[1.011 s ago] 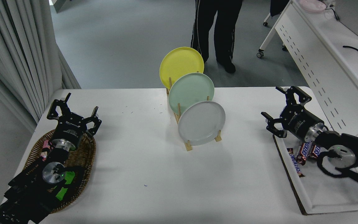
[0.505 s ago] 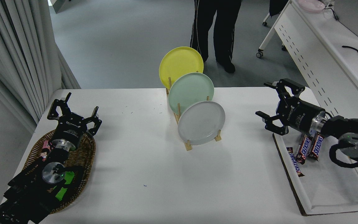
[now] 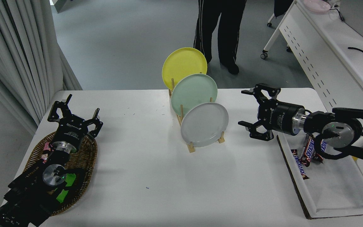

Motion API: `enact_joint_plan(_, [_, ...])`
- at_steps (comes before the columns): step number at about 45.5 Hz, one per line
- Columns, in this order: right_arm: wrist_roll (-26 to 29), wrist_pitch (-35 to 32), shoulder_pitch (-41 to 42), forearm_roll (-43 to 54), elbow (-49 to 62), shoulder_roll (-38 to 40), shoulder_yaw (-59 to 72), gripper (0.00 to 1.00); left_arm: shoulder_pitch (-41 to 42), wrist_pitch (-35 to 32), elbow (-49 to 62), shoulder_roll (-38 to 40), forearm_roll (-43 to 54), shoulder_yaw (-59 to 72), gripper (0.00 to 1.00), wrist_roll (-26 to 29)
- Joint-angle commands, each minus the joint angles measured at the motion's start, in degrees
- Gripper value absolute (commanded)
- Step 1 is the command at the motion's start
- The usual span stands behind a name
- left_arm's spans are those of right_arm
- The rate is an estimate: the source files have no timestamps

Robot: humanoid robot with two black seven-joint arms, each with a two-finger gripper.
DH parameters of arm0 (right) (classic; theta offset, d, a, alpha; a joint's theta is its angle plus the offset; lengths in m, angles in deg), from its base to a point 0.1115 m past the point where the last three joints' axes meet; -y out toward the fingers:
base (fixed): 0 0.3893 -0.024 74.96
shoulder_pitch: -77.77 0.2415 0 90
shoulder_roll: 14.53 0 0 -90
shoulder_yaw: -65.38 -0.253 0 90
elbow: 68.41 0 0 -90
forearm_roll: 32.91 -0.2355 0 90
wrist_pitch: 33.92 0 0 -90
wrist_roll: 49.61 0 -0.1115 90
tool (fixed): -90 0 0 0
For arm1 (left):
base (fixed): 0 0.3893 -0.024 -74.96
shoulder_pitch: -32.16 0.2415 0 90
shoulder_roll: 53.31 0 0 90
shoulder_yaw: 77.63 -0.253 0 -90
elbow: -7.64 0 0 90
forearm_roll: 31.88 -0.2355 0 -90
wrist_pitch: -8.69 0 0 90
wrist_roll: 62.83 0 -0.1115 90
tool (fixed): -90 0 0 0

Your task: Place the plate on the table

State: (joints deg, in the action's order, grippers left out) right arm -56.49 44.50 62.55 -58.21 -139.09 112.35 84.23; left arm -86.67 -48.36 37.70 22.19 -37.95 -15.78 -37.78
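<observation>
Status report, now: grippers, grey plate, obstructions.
Right gripper open, right of the rack, empty. Left gripper open, parked over the basket. Grey plate upright in the wooden rack, frontmost slot. Nothing between right gripper and plate.

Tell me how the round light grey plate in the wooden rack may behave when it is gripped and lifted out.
The round light grey plate looks rigid, so it should not bend. Its smooth surface and thin rim may slip in the right end effector. It stands on edge in the wooden rack, so it could roll or tip once freed.
</observation>
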Motion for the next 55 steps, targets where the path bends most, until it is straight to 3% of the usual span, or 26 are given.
enact_joint_plan(1, [2.57,5.68,0.90,-0.18,-0.15,-1.98,-0.83,1.00,0.00,0.01,0.00,0.00,0.00,0.02,1.00,0.00])
enact_joint_plan(14, [2.65,27.39,0.20,-0.18,0.20,-6.98,-6.72,1.00,0.00,0.01,0.00,0.00,0.00,0.02,1.00,0.00])
enact_joint_plan(24, [2.83,29.06,-0.15,-0.36,-1.03,-10.42,-6.90,1.00,0.00,0.01,0.00,0.00,0.00,-0.07,1.00,0.00])
enact_joint_plan(43, [7.31,31.35,-1.12,0.08,8.81,-19.65,-10.24,1.00,0.00,0.01,0.00,0.00,0.00,0.02,1.00,0.00])
enact_joint_plan(55, [9.94,30.47,-1.03,5.44,13.29,-23.16,-9.19,1.00,0.00,0.01,0.09,0.00,0.00,0.02,1.00,0.00])
